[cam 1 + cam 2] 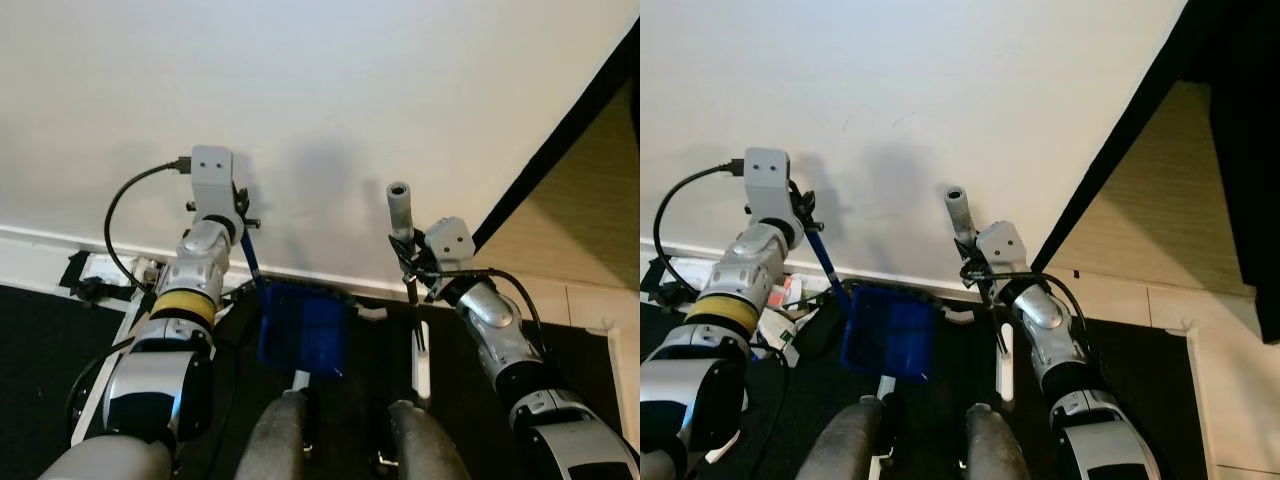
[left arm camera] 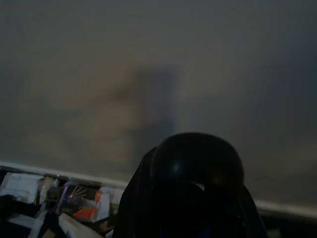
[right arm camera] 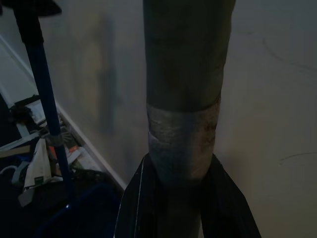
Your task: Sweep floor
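Nearest, at 6 o'clock: two grey legs (image 1: 290,440) over dark floor (image 1: 30,340). Just beyond, blue dustpan (image 1: 300,325), its blue handle (image 1: 250,255) clamped in left hand (image 1: 240,215) at 10 o'clock. Right hand (image 1: 410,262) at 2 o'clock, closed round grey broom handle (image 1: 400,205), upright, close to white wall (image 1: 330,80). Cluttered papers and packets (image 2: 74,201) along baseboard (image 1: 30,240), plainest in left wrist view. Right wrist view: worn tape band (image 3: 182,134) on broom handle. Farthest, at 3 o'clock: dark doorframe (image 1: 1120,140).
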You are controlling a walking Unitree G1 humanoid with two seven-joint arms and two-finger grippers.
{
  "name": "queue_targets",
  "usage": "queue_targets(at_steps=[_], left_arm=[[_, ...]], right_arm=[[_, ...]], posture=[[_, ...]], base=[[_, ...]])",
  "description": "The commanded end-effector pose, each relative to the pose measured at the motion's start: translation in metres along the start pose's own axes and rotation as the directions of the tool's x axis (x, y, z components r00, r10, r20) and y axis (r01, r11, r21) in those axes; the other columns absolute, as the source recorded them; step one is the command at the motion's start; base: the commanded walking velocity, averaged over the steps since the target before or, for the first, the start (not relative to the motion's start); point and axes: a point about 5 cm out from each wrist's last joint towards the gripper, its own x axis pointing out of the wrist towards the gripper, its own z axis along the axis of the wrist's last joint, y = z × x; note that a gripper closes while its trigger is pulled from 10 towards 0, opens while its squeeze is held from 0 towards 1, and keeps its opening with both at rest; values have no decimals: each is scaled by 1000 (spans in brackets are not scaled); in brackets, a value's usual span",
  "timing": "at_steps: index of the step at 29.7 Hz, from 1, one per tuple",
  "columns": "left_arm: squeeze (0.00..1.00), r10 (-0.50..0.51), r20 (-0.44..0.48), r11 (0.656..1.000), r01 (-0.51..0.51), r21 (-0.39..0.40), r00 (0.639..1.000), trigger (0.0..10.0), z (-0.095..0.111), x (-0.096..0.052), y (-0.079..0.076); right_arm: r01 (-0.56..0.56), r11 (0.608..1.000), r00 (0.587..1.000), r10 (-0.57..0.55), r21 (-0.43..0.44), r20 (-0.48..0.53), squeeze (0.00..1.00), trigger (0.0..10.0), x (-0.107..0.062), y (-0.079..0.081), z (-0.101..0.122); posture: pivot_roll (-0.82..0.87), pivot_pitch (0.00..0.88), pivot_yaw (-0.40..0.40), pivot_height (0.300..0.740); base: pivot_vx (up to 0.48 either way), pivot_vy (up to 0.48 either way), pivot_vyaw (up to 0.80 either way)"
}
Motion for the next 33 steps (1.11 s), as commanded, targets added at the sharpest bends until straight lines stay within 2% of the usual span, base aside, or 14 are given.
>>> queue_targets(at_steps=[1,4,8,11,14,20,21,24,27,33], left_arm=[[0,-17,11,995,18,-95,1000,10000,-4,0,-10],[0,-14,19,993,16,-113,1000,10000,-4,1,-11],[0,13,47,997,-9,-74,999,10000,-3,0,-11],[0,39,29,998,-37,-57,999,10000,-7,-1,-9],[0,-15,-11,998,14,-68,1000,10000,-20,-4,-18],[0,-55,-15,996,54,-78,998,10000,-24,-6,-24],[0,-72,-14,994,71,-79,997,10000,-25,-7,-26],[0,-84,-13,994,83,-77,996,10000,-26,-9,-26],[0,-92,-14,993,91,-77,996,10000,-27,-10,-26],[0,-122,-27,989,119,-90,992,10000,-32,-13,-29]], right_arm=[[-26,1000,1000,26,-3,-12,0,10000,1,4,-3],[-34,999,999,34,0,-7,0,10000,2,4,-1],[-96,995,995,96,-11,-6,0,10000,9,13,2],[-119,992,993,119,-30,-13,0,10000,12,17,4],[-147,988,989,145,-38,-35,0,10000,18,20,6],[-210,977,977,208,-37,-45,0,10000,23,30,8],[-304,952,952,303,-28,-45,0,10000,28,45,10],[-430,902,903,429,-40,-32,0,10000,33,68,15],[-470,881,882,471,-49,-8,0,10000,37,79,20],[-538,841,827,539,-50,158,0,10000,49,108,51]], posture=[[66,299,65,740],[66,298,66,740],[67,297,73,740],[77,294,73,740],[77,294,73,740],[112,291,75,740],[127,289,75,740],[132,287,74,740],[132,287,74,740],[133,287,70,740]], base=[[0,0,0],[0,0,0],[0,0,0],[0,0,0],[0,0,0],[0,0,0],[0,0,0],[0,0,0],[0,0,0],[0,0,0]])
